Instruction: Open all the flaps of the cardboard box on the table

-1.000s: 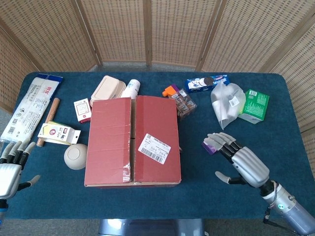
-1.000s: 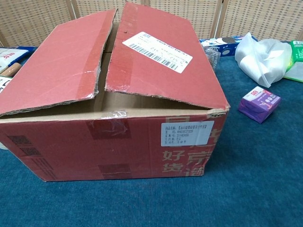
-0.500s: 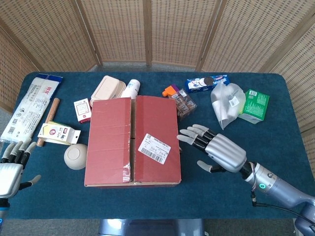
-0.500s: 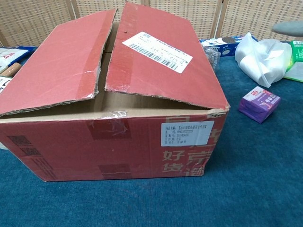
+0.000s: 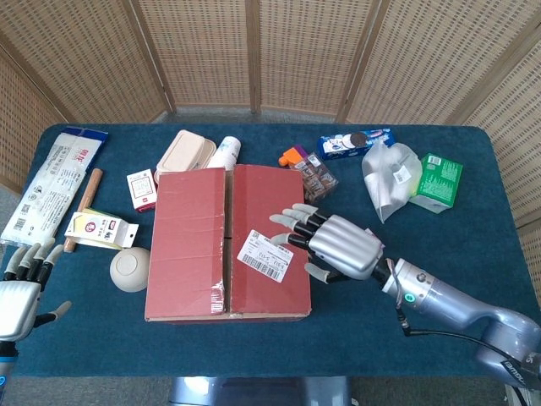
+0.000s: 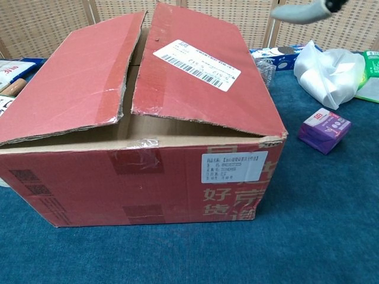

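Observation:
The red cardboard box (image 5: pixel 226 241) (image 6: pixel 142 130) stands mid-table with both top flaps lying nearly flat, a narrow seam between them. A white shipping label (image 5: pixel 265 254) (image 6: pixel 196 63) sits on the right flap. My right hand (image 5: pixel 334 244) hovers open over the box's right edge, fingers spread and pointing left toward the label; only one fingertip (image 6: pixel 302 10) of it shows at the top of the chest view. My left hand (image 5: pixel 21 292) is open at the table's near left corner, well away from the box.
Around the box lie an upside-down beige bowl, a small carton (image 5: pixel 101 228), a beige lunch box (image 5: pixel 185 153), a cookie pack (image 5: pixel 355 142), a plastic bag (image 5: pixel 389 179), a green packet (image 5: pixel 439 180) and a purple box (image 6: pixel 323 129).
My right hand has swept left from the open table, over the purple box, to above the box's right flap. The left hand and the box have not moved.

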Robot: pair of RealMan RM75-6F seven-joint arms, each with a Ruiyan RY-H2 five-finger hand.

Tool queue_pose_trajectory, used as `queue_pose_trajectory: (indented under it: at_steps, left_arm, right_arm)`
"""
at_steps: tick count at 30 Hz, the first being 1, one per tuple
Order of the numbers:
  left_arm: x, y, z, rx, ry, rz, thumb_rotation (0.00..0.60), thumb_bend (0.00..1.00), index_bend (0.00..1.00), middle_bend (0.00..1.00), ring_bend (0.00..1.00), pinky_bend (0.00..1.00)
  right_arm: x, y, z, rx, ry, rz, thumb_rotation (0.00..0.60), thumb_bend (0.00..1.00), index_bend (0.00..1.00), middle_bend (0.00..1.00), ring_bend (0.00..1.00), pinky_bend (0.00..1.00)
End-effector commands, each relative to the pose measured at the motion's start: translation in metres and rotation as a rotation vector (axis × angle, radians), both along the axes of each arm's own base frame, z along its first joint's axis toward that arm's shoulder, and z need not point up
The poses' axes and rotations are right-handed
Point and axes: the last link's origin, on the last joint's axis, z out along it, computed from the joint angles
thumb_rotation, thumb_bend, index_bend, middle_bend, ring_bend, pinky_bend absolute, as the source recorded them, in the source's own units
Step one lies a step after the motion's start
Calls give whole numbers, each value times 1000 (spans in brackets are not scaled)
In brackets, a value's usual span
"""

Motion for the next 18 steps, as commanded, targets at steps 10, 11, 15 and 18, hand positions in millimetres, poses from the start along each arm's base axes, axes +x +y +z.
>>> queue_pose_trajectory:
  at_steps: [10, 11, 15, 18]
  left_arm:
    - [-1, 1, -1, -4, -2, 5, 600, 96, 68, 0, 0, 0]
    - [-1, 1, -1, -3, -3, 5, 600, 96, 68, 0, 0, 0]
    - [-2, 1, -1, -3, -5, 5, 600, 96, 68, 0, 0, 0]
    - [-2, 1, -1, -4, -3, 7, 600, 96, 68, 0, 0, 0]
  right_arm:
    - [44, 19, -17, 48, 45, 31, 544, 306, 0, 0, 0, 4]
    - [44, 20, -18, 47, 50, 36, 544, 291, 0, 0, 0, 4]
    - [42, 24, -23, 48, 61, 40, 552, 228, 0, 0, 0, 2]
    - [38, 30, -24, 49, 77, 49, 556, 216, 0, 0, 0, 0]
